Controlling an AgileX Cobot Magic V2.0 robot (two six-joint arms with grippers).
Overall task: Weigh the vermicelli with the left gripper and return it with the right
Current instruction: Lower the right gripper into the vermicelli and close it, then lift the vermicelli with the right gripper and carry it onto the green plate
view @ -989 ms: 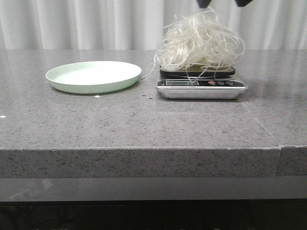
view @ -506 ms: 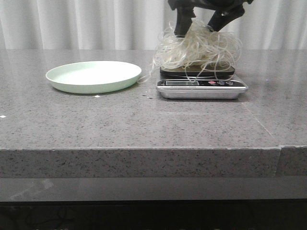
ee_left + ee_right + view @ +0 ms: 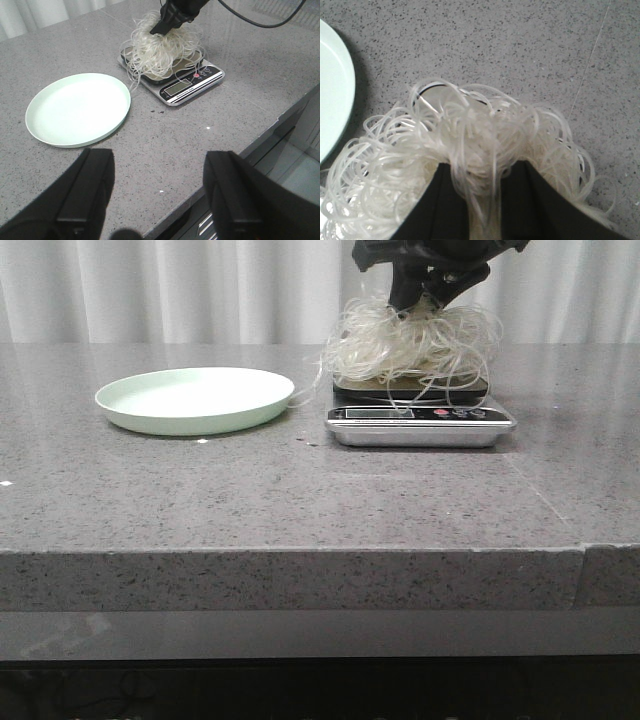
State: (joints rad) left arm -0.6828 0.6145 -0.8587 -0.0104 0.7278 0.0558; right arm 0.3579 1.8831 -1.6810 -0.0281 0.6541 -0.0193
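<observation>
The vermicelli (image 3: 410, 340) is a whitish tangle heaped on the kitchen scale (image 3: 420, 426), with loops hanging over the platform. My right gripper (image 3: 425, 292) has come down into the top of the heap. In the right wrist view its fingers (image 3: 445, 200) are pinched close with a bunch of vermicelli (image 3: 470, 135) between them. My left gripper (image 3: 157, 160) hangs open over the table's front edge, nothing between its fingers, well away from the vermicelli (image 3: 160, 47) and the right gripper (image 3: 165, 25). The left gripper does not show in the front view.
An empty pale green plate (image 3: 200, 424) sits left of the scale, also seen as the plate (image 3: 77, 110) in the left wrist view and at the plate's edge (image 3: 332, 90) in the right wrist view. White curtains hang behind the grey stone table (image 3: 300, 500).
My right gripper dropped from above the picture into the vermicelli, then narrowed its jaws from wide apart to pinched on the top strands. The heap is pressed lower.
</observation>
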